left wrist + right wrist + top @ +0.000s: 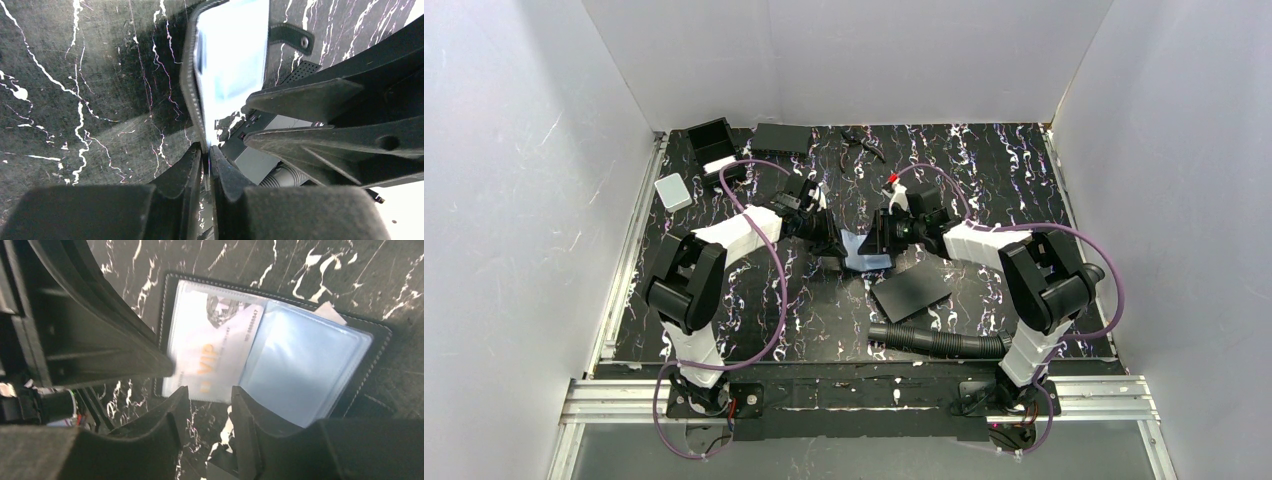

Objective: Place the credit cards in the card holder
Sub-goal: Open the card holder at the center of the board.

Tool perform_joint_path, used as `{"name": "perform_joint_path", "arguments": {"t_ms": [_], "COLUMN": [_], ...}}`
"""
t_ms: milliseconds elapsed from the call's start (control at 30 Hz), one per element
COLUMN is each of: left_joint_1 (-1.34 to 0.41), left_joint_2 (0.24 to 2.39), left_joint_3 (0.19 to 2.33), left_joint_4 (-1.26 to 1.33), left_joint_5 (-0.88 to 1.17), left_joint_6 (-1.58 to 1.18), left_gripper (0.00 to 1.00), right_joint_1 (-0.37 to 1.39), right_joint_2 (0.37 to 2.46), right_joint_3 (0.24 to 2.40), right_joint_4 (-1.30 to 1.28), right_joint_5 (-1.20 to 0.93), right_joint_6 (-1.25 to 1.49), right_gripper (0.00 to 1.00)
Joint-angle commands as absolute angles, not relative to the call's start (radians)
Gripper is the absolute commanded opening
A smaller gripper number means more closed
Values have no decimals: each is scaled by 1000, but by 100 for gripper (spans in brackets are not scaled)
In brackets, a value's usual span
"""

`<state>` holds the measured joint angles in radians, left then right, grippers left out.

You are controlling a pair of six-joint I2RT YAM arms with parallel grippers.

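Right gripper (209,395) stands partly open, holding nothing we can see.
Just beyond its fingertips we find the pale credit card (212,352) lying on the open card holder (310,370); left gripper (206,150) pinches the holder's stitched edge, marbled table (984,170) beyond.

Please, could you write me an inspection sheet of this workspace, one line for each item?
Surface: black marbled table, white veins.
Job's things: holder lies open; one card, marked VIP, on one of its pages. Other cards: nothing seen.
Clutter: black sheet, hose, black box, white box.
Grippers: left tool nearly shut, seemingly pinching the holder's edge; right tool open, at the card's near edge.
Cables: purple cables loop along both arms, off the holder.
Surroundings: white walls on three sides.
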<state>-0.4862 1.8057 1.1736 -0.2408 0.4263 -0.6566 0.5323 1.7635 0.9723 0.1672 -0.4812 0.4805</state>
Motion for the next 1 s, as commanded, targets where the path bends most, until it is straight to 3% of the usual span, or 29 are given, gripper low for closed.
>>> {"name": "perform_joint_path", "arguments": {"t_ms": [0, 333, 500, 633, 967], "left_joint_1": [-487, -486, -486, -485, -475], "left_joint_2": [1787, 1808, 1828, 1857, 1880], "left_joint_3": [1193, 1185, 1188, 1213, 1231], "left_joint_4": [-255, -300, -342, -418, -463], "left_joint_5": [423, 373, 333, 287, 257], "left_joint_6": [-644, -622, -592, -566, -524], "left_gripper": [5, 0, 1, 9, 9], "right_joint_1": [539, 549, 564, 565, 565], "right_joint_2": [1749, 1781, 1825, 1847, 1882], "right_joint_3": [961, 956, 975, 989, 993], "right_joint_4": [207, 262, 269, 266, 287], "right_joint_5": [-526, -513, -492, -476, -472], "right_joint_6": [439, 493, 502, 508, 539], "right_gripper": [47, 55, 50, 43, 37]}}
